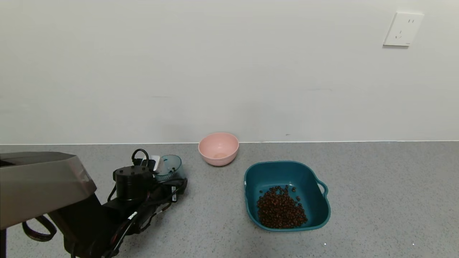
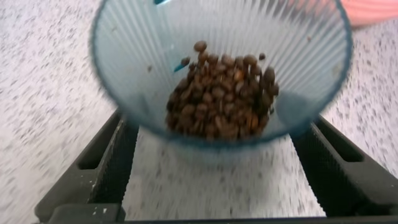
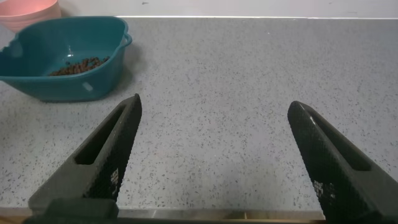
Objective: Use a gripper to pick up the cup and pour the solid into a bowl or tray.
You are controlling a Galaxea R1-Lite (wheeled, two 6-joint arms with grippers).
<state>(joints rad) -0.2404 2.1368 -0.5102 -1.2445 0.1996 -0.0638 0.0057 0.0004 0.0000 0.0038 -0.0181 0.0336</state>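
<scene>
Grasp step: left claw [image 2: 214,162] spread wide either side of cup [image 2: 221,68] on desk [image 1: 376,186] left of pink bowl [image 1: 218,148], solid [image 2: 221,102] inside, not clamped yet (right claw [image 3: 214,158] idle, apart); next probably close, lift, carry to teal basin [image 1: 287,193].

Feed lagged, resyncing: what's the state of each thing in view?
Left claw: open, fingers either side of the cup.
Cup: upright on the counter, beans inside.
Teal basin: holds a pile of beans.
Pink bowl: upright.
Right claw: open, empty.
</scene>
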